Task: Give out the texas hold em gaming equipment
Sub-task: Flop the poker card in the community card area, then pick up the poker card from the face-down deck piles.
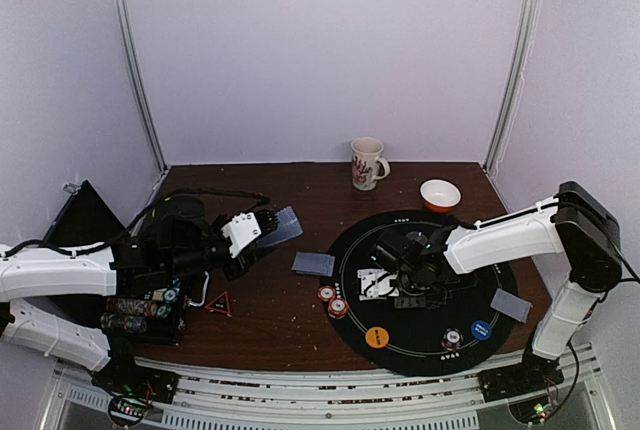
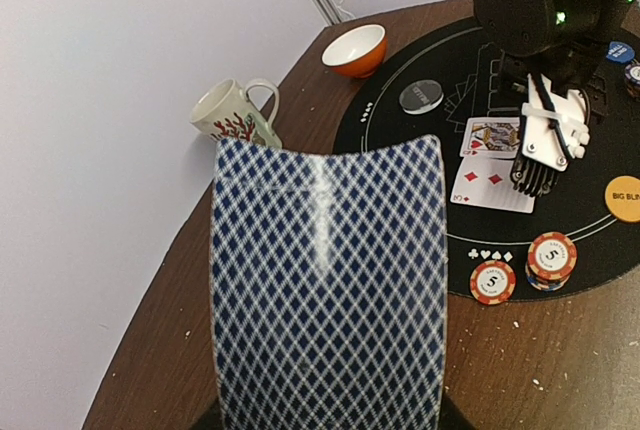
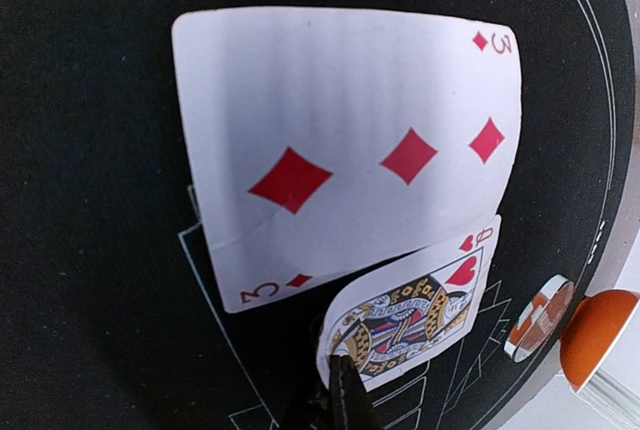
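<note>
**Hold'em layout: what's readable, and a headcount**

Closest to the lens is the held card (image 2: 330, 290), back to the left wrist cam. It's a glossy blue-and-white diamond lattice, bowed across its width. The left claw (image 1: 268, 228) is clamped on its lower end, over the left half of the brown wooden worktop (image 1: 270, 330).

Readable stuff:
- The orange button (image 2: 623, 198) says "BIG BLI" before the frame cuts it off. It sits at the near edge of the round black mat (image 1: 415, 350).
- The red-and-white striped chips each have a "5" in the white centre.
- The grey button (image 2: 421, 97), toward the mat's far edge, has writing too small for me to make out.

Counts:
- **Cards:** five.
  - the one in the left claw
  - the left face-down card (image 1: 313, 264) at the mat's left edge
  - the right face-down card (image 1: 510, 304) at its right edge
  - face up near the mat's middle: the three of diamonds (image 3: 350, 140) right beside the queen of hearts (image 3: 415, 315)
- **Chip piles:** three.
  - a single chip (image 2: 493, 282) straddling the mat's near-left edge
  - a short stack (image 2: 552, 255) just beside it
  - a third pile (image 1: 452, 338) at the near edge
- **Buttons:** three: orange, grey, and the blue button (image 1: 481, 330) beside that third pile.

The right claw (image 3: 340, 390) is pinched on the near end of the queen of hearts. Its tips point down at the queen's short edge, which curls up into them.

Also around: a white mug (image 1: 368, 163) with a red coral pattern at the worktop's back edge. An orange bowl (image 1: 440, 194), white inside, sits toward the back right corner. There's also a small red triangle (image 1: 219, 302) on the near left.
</note>
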`<state>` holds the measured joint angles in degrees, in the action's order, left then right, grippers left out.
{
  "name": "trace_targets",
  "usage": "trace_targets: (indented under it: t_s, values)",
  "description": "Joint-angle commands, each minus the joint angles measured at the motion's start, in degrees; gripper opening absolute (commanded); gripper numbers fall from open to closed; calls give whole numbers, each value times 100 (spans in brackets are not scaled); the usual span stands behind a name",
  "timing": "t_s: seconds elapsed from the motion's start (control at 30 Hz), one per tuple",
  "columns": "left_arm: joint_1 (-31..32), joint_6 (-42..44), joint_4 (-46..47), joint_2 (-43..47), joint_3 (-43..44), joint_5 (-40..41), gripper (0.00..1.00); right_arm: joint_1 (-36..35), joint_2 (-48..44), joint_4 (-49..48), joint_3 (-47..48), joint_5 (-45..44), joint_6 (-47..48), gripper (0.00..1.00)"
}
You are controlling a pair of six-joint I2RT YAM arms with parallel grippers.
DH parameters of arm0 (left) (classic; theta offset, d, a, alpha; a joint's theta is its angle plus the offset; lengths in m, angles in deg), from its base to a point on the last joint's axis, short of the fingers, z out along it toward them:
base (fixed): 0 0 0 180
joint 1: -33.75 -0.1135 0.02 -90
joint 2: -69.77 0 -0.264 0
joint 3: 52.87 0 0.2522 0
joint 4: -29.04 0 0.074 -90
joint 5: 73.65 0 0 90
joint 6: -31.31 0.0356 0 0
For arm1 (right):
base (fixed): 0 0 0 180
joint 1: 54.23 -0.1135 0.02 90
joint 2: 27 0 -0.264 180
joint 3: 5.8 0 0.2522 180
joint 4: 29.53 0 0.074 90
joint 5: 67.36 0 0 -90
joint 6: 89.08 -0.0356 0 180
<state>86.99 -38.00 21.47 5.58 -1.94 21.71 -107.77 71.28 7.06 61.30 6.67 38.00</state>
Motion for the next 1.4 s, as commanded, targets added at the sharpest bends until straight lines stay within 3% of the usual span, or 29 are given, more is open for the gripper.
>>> trace_targets:
  t_s: [0.0,0.37,0.5,0.6,0.63,0.67,0.8,0.93,1.1,1.37]
  values:
    - [-6,-3,355,-16,45,16,41,-26,77,559,32,366,-86,6]
    - [-6,-3,356,-11,36,26,40,-206,-204,1045,352,572,-152,32]
    - [-4,10,354,-7,41,33,40,-206,-620,1158,854,987,-722,46]
    - [-4,14,356,-7,42,26,40,204,-1025,801,1427,2206,-1839,68]
    - [-3,14,356,0,40,20,40,366,-1103,531,1549,2701,-2301,92]
    - [-1,14,356,-6,40,21,40,533,-1150,217,1649,3170,-2704,99]
    - [-6,22,339,1,45,25,41,872,-1162,-921,2077,4451,-4265,100]
    - [-6,30,347,8,43,39,40,814,-926,-1930,2329,4948,-5518,96]
    - [-1,27,347,13,45,37,41,332,-337,-1011,3287,4090,-5101,95]
    - [-1,32,345,35,41,58,41,96,360,-438,3980,3933,-4712,91]
